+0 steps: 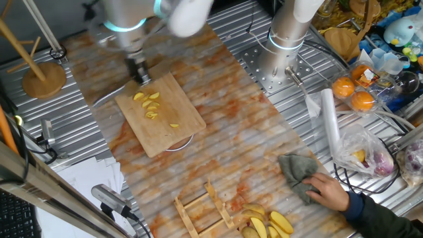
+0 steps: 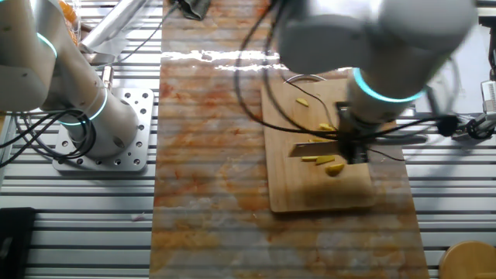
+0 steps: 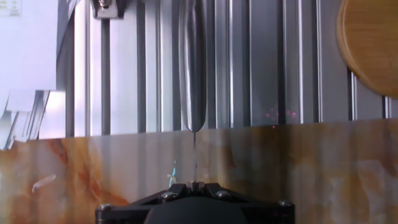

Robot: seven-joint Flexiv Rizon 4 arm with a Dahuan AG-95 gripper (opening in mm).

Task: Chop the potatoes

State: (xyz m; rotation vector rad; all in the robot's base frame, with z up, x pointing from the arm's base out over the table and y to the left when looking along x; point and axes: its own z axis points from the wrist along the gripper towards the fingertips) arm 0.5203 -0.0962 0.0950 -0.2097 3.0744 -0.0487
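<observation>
Several thin yellow potato slices [image 1: 151, 106] lie on the bamboo cutting board [image 1: 158, 137], along with a small lump [image 2: 334, 167]. The board also shows in the other fixed view [image 2: 310, 192]. My gripper [image 1: 140, 73] hangs over the board's far corner, just beside the slices, and is shut on a knife. The knife blade [image 2: 308, 149] sticks out sideways, well above the board and the potato pieces. In the hand view the gripper [image 3: 194, 185] holds the knife [image 3: 193, 81] edge-on, pointing past the table mat to the ribbed metal. No potato shows in that view.
A second arm's base [image 1: 287, 39] stands at the back. A person's hand [image 1: 330, 192] holds a grey cloth [image 1: 299, 173] at the front right. Pale yellow wedges [image 1: 269, 225] and a wooden rack [image 1: 201, 210] lie at the front. Oranges [image 1: 353, 92] sit right, a wooden stand [image 1: 43, 79] left.
</observation>
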